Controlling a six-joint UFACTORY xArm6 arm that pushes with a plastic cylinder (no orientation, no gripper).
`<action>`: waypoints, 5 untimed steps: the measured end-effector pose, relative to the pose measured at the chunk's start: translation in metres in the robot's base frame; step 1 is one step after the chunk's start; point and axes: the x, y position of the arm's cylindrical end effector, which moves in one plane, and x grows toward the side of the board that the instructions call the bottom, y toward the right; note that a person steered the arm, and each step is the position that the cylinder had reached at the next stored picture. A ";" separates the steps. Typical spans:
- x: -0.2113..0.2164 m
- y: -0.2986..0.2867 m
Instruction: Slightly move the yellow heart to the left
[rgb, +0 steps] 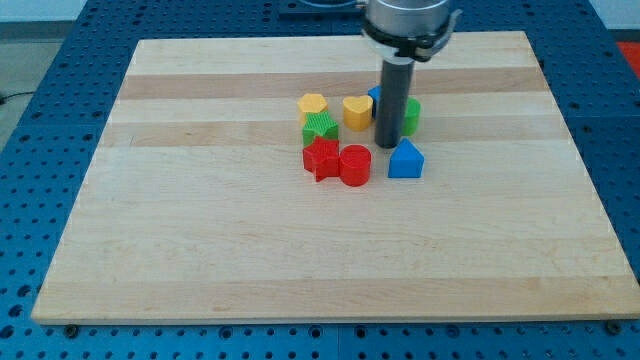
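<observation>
On the pale wooden worktop (200, 250), my tip (387, 146), a bare rod tool holding nothing, stands just right of the yellow heart (357, 112).

On the wooden tabletop (200, 250) sits a tight cluster — a yellow block (312, 105) above a green one (319, 127), a red star (321, 159) touching a red cylinder (355, 165), a blue block (405, 159) to the right.

A lab bench — wooden board (200, 250) on blue perforated table (40, 90).
</observation>
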 end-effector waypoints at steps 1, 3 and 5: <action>-0.012 -0.002; -0.040 -0.002; -0.040 -0.001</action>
